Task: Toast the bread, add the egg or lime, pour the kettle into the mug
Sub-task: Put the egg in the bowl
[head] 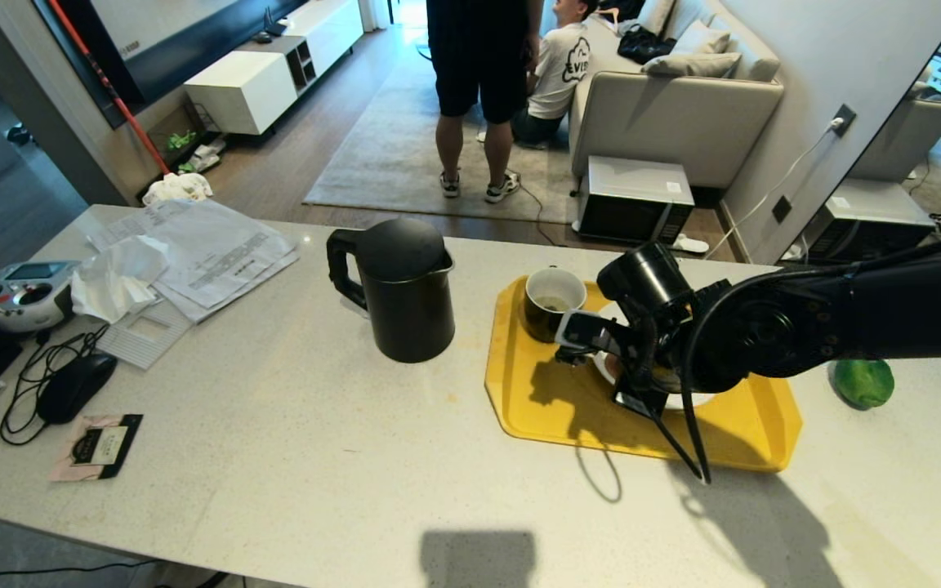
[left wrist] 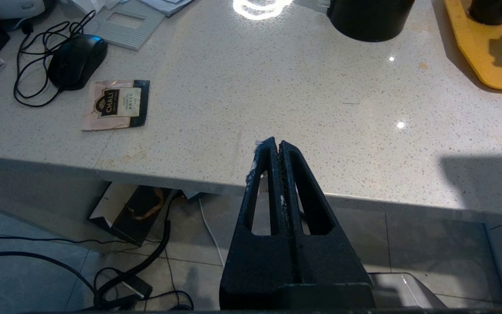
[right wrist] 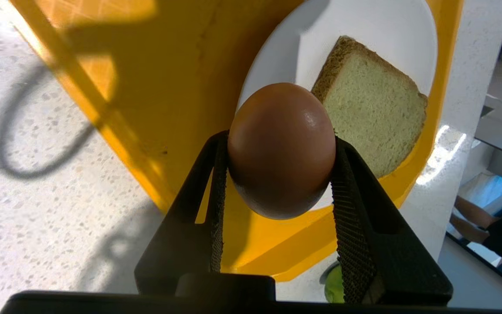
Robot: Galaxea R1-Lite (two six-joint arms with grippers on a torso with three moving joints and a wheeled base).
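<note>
My right gripper (right wrist: 280, 138) is shut on the brown egg (right wrist: 281, 152), holding it just above the white plate (right wrist: 364, 26). The bread (right wrist: 373, 117) lies flat on that plate, beside the egg. The plate sits on the yellow tray (head: 544, 408), where the mug (head: 554, 302) also stands at the far left corner. The black kettle (head: 401, 290) stands on the counter left of the tray, lid on. The green lime (head: 862, 382) rests on the counter right of the tray. My left gripper (left wrist: 277, 144) is shut and empty, parked at the counter's near edge.
Papers (head: 209, 245), crumpled tissue (head: 115, 273), a remote controller (head: 21, 294), a black mouse (head: 74, 388) with its cable and a tea packet (head: 99, 445) lie on the counter's left part. Beyond the counter a person stands (head: 479, 98) and another sits by the sofa.
</note>
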